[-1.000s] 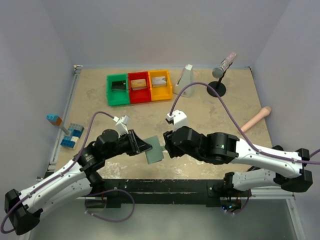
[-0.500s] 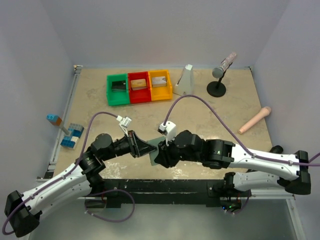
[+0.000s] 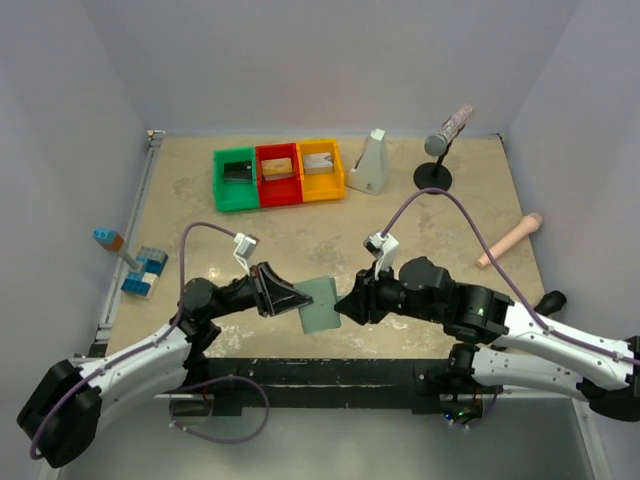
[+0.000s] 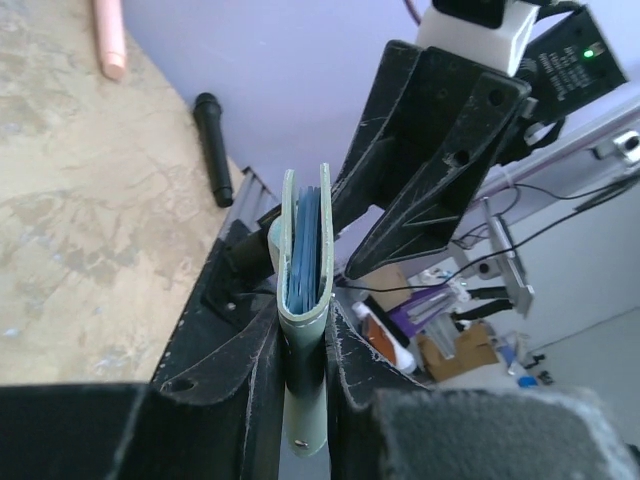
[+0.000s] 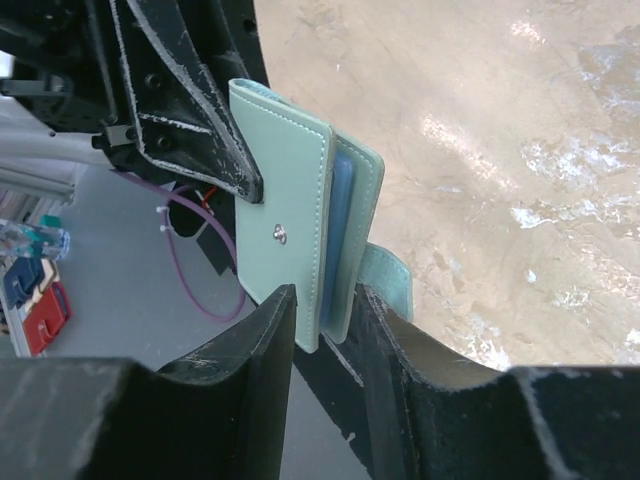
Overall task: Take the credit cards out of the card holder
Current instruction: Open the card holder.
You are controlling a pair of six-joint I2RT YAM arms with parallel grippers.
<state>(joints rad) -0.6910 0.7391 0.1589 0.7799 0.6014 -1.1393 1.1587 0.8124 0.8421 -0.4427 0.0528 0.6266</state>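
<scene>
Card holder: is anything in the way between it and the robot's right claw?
No, nothing visible is in the way. The right gripper has a finger on either side of the card holder at its free edge, and the left gripper clamps the opposite edge. The holder is folded almost shut.

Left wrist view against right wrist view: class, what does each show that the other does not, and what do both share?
Left wrist only: the wallet seen edge-on, a black rod and a pink stick lying on the table. Right wrist only: the wallet's flat cover with its snap stud and strap. Both: the wallet clamped in the left gripper, the right gripper at its free end.
</scene>
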